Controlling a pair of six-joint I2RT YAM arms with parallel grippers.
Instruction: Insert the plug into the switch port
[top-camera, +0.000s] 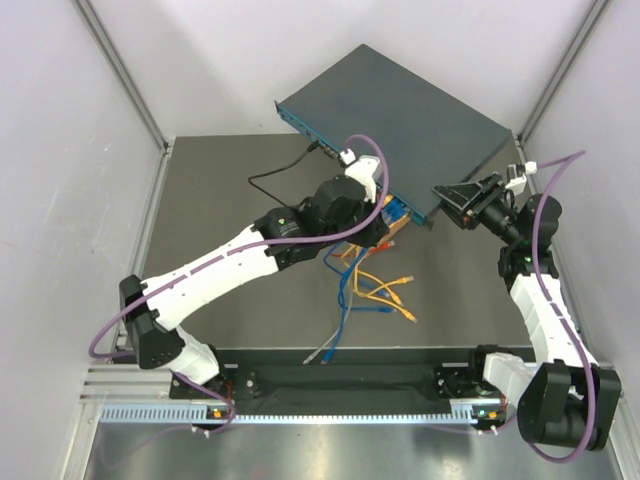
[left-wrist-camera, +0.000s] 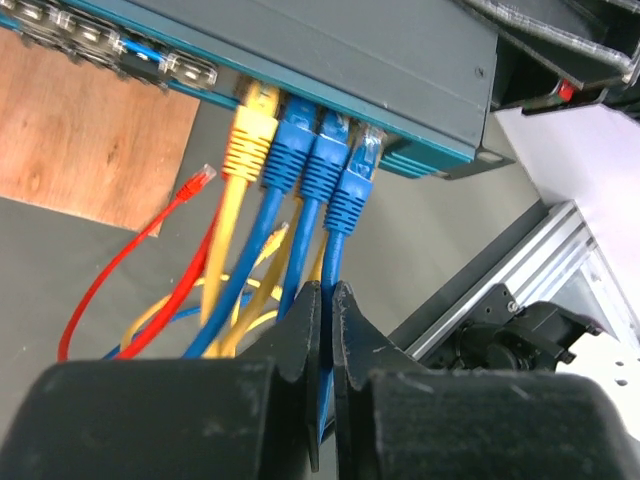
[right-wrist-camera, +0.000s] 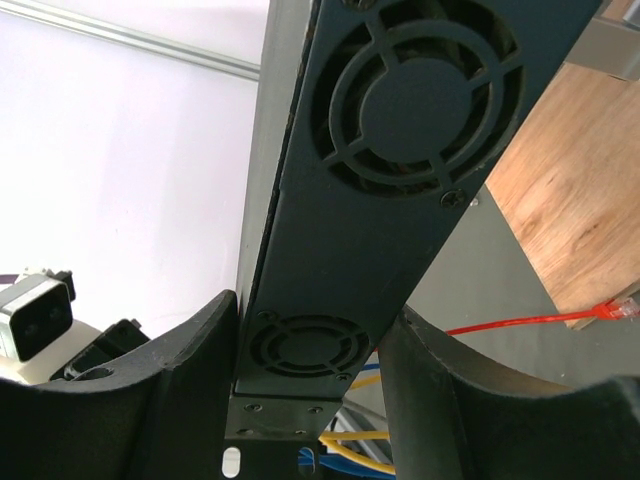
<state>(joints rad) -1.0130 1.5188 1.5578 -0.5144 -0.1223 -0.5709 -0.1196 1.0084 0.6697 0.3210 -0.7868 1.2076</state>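
- Pos: switch (top-camera: 400, 130) tilted up near far-right corner of table (top-camera: 200, 220). R claw (right-wrist-camera: 312, 318) clamps its fan end, 1 finger each side.
- L claw (left-wrist-camera: 327, 300) pinched closed on blue cable (left-wrist-camera: 333, 255), just below blue plug (left-wrist-camera: 350, 190).
- Done, approx.: blue plug sits in end port of a row of 4, beside 2 other blue + 1 yellow plug (left-wrist-camera: 252, 140); looks nearly home.
- To do, prob.: confirm full seat, then release.

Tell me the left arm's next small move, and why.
Probably a short push toward the switch: the left pincer is shut on the blue cable, whose plug sits at its port, clear tip showing; the right pincer grips the switch.
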